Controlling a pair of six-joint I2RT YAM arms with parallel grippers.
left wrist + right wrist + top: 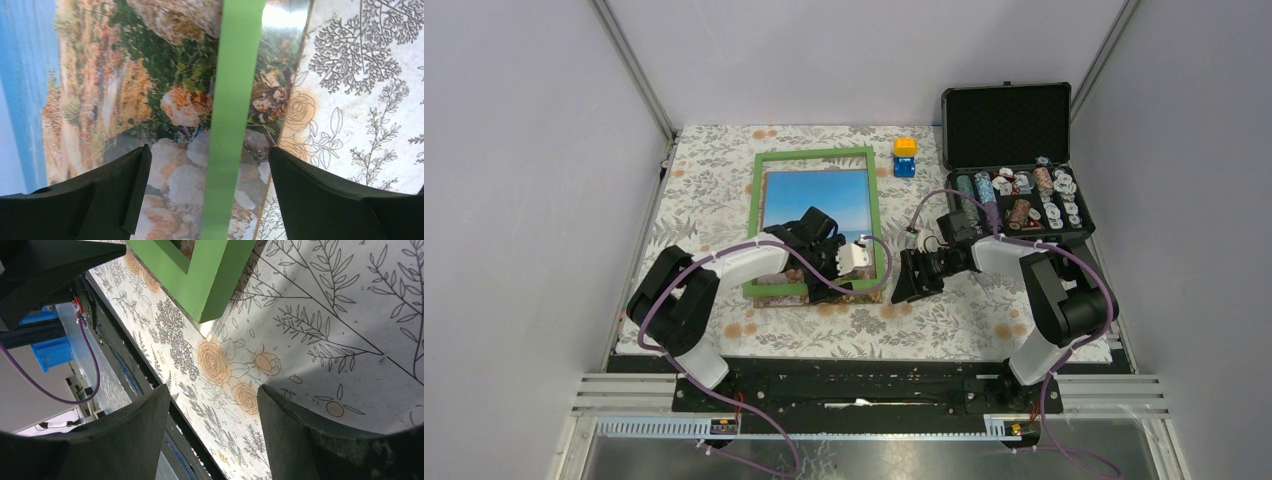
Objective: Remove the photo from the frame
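The frame (757, 215) lies flat on the floral cloth, green front up. The photo (824, 195) shows through it, blue sky at the far end, and its rocky end (776, 296) sticks out past the frame's near border. My left gripper (822, 285) is open over that near border. In the left wrist view its jaws (209, 165) stand on either side of the green strip (232, 100), with the photo (165, 100) under and beyond it. My right gripper (911, 280) is open and empty just right of the frame's near right corner (210, 285), above the cloth (212, 410).
An open black case (1009, 125) with poker chips stands at the back right. A yellow and blue block (905, 156) sits right of the frame's far corner. The table's near edge and black rail (125, 370) lie close to my right gripper.
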